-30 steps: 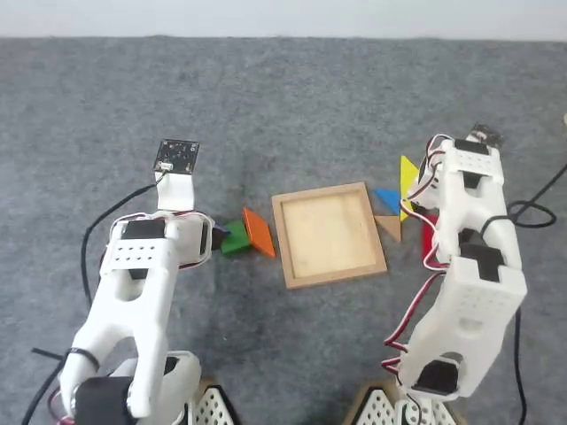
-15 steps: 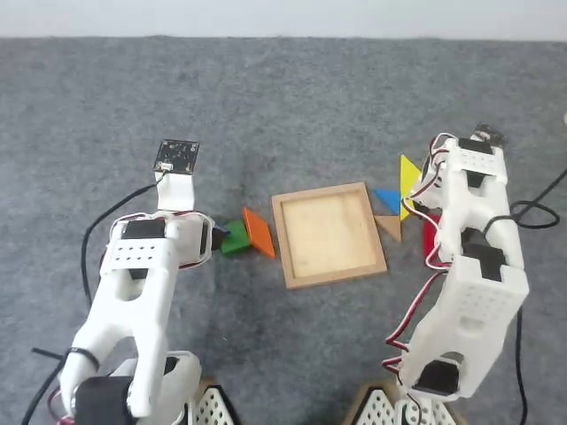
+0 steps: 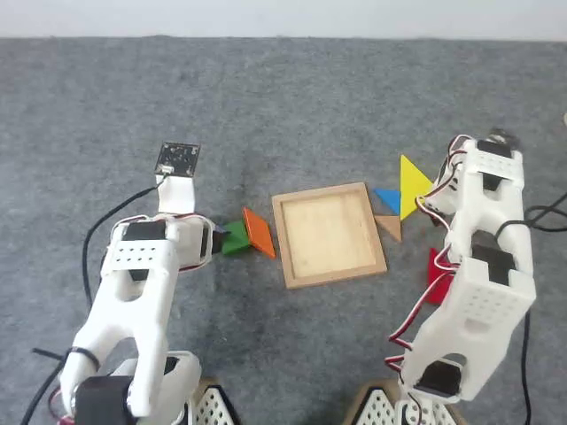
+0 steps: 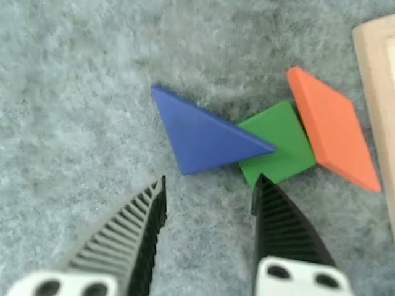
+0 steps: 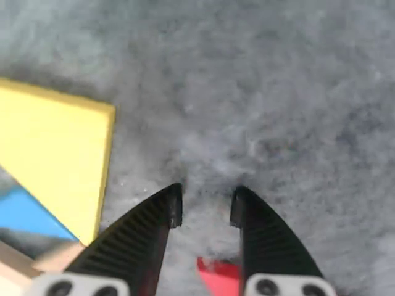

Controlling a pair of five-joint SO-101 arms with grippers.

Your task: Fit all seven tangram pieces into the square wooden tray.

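Note:
The square wooden tray [image 3: 285, 239] lies in the middle of the grey mat with nothing in it. Left of it, an orange parallelogram [image 3: 259, 232] and a green square [image 3: 235, 237] touch each other. In the left wrist view a dark blue triangle [image 4: 203, 139] overlaps the green square [image 4: 278, 145], and my left gripper [image 4: 212, 182] stands open just short of them. Right of the tray lie a yellow triangle [image 3: 410, 184], a light blue triangle [image 3: 387, 197], a tan triangle [image 3: 388, 227] and a red piece [image 3: 436, 266]. My right gripper [image 5: 208, 194] is partly closed over bare mat between the yellow triangle [image 5: 55, 160] and the red piece [image 5: 222, 274].
The mat runs wide and bare behind the tray and in front of it. Cables hang beside both arms. A corner of the tray [image 4: 376, 92] shows past the orange parallelogram [image 4: 333, 129].
The right arm has shifted to the right, away from the tray, uncovering more of the yellow triangle and the red piece. The left arm has stayed put.

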